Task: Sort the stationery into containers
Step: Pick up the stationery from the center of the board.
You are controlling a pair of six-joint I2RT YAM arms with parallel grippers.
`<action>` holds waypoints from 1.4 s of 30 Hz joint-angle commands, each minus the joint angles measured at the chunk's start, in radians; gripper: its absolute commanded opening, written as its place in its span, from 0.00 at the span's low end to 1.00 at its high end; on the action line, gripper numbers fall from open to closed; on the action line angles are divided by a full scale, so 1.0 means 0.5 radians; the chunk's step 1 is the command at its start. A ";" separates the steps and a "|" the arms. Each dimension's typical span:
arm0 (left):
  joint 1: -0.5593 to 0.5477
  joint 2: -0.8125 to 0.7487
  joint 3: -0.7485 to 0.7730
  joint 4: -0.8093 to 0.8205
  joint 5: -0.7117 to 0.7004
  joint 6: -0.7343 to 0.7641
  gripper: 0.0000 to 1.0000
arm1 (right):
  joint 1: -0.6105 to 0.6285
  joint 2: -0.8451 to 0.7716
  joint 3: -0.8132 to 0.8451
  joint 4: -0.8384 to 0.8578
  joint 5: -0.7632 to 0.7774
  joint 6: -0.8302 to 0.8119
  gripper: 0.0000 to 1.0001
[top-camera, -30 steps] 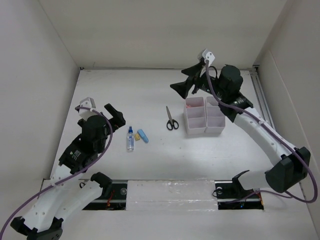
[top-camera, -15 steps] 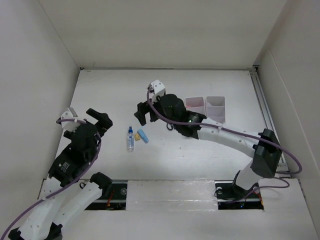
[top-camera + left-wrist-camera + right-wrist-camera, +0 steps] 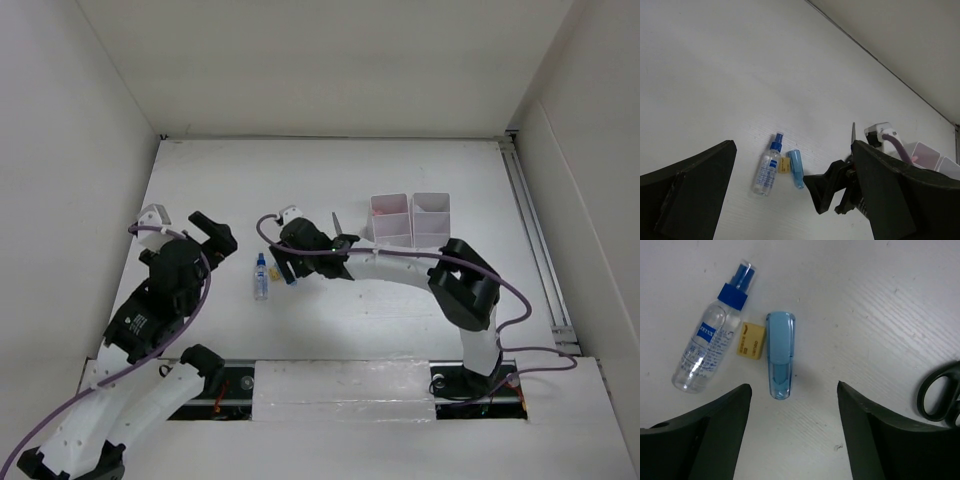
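A clear bottle with a blue cap (image 3: 710, 352), a small yellow eraser (image 3: 750, 341) and a short blue marker (image 3: 778, 360) lie side by side on the white table. My right gripper (image 3: 793, 385) is open and hovers low just above the marker's near end, touching nothing. The black-handled scissors (image 3: 940, 397) lie to its right. In the top view the right gripper (image 3: 288, 268) partly hides the marker, next to the bottle (image 3: 261, 277). Two white containers (image 3: 390, 218) stand at the back right, with something pink in one. My left gripper (image 3: 212, 232) is open and empty, left of the bottle.
The right arm stretches across the table's middle from the right base, over the scissors (image 3: 338, 224). White walls close in the table at left, back and right. In the left wrist view the right gripper (image 3: 827, 187) sits just right of the marker (image 3: 796, 169).
My right arm has swung from the containers at the back right leftward and down over the blue marker. My left arm has shifted slightly.
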 commanded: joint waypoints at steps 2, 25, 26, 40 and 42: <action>-0.002 0.031 0.012 0.081 0.050 0.064 1.00 | 0.019 -0.082 -0.044 0.049 0.035 0.118 0.69; -0.002 -0.009 -0.007 0.118 0.091 0.104 1.00 | 0.056 0.431 0.505 -0.258 0.129 0.053 0.60; -0.002 -0.009 -0.007 0.118 0.091 0.104 1.00 | 0.056 0.461 0.506 -0.258 0.148 0.035 0.59; -0.002 0.016 -0.007 0.078 0.072 0.085 1.00 | 0.056 0.676 0.696 -0.491 0.077 -0.020 0.33; -0.002 -0.002 -0.007 0.078 0.072 0.085 1.00 | 0.056 0.676 0.696 -0.491 0.056 -0.038 0.27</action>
